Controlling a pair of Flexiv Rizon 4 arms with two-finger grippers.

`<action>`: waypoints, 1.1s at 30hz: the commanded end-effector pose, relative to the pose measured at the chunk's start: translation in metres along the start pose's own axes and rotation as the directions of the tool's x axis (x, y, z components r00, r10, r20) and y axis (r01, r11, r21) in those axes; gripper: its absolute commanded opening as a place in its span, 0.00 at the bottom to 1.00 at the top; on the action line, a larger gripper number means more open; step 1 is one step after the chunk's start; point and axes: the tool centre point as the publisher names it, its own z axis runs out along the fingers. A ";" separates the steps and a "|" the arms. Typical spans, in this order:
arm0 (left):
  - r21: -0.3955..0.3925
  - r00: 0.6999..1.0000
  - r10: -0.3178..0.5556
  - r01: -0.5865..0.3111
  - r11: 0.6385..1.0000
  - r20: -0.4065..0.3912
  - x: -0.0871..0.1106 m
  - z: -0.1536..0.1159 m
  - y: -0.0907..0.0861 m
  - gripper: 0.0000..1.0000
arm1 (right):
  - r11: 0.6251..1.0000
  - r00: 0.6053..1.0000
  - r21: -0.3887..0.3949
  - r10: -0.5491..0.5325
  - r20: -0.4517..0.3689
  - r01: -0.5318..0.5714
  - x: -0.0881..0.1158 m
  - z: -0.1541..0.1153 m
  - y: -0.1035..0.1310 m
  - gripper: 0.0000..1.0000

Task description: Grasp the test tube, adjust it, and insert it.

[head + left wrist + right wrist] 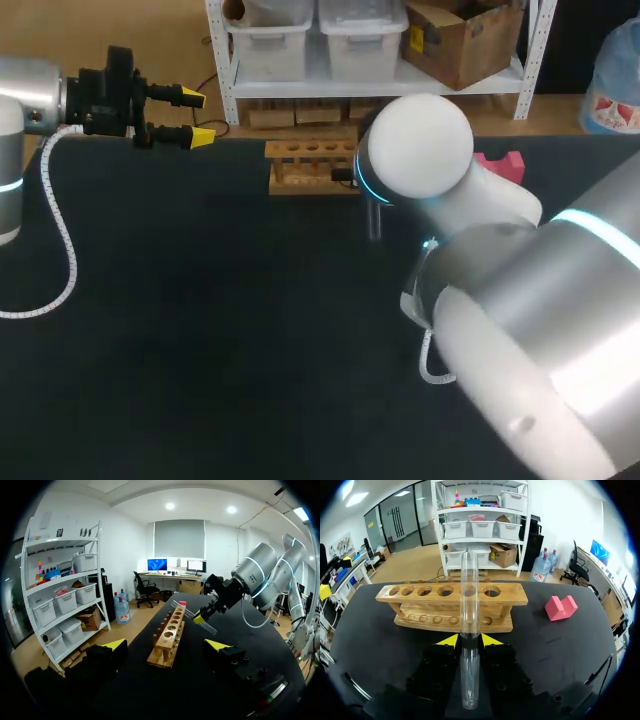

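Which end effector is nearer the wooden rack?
Right. The right end effector, shut on the test tube, sits close to the wooden rack; the left end effector hangs open, apart, off one end.

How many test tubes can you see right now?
1: a clear test tube, held by the right gripper, close to the wooden rack. The rack's visible holes hold none.

I work in a robotics lab: my left arm (pixel 25 110) and right arm (pixel 530 300) stand at a black table (pixel 200 350) with a wooden test-tube rack (pixel 310 163) and a glass test tube (pixel 469 605).
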 end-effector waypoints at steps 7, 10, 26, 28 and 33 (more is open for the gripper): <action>-0.005 1.000 0.002 -0.002 1.000 0.002 0.001 0.000 -0.002 1.00 | 1.000 0.997 -0.020 -0.018 -0.076 0.017 0.001 0.003 -0.001 0.00; -0.005 1.000 0.002 -0.002 1.000 0.002 0.001 0.000 -0.002 1.00 | 1.000 0.996 -0.022 -0.022 -0.084 0.020 0.002 0.004 0.000 0.00; -0.005 1.000 0.002 -0.002 1.000 0.002 0.001 0.000 -0.002 1.00 | 1.000 0.999 -0.018 -0.007 -0.034 0.006 -0.013 -0.019 -0.008 0.00; -0.005 1.000 0.002 -0.002 1.000 0.002 0.001 0.000 -0.002 1.00 | 1.000 0.999 -0.020 -0.015 -0.029 0.014 -0.017 -0.017 -0.007 0.00; -0.005 1.000 0.002 -0.002 1.000 0.002 0.001 0.000 -0.002 1.00 | 0.999 0.999 -0.017 -0.035 -0.028 0.034 -0.024 -0.009 -0.006 0.00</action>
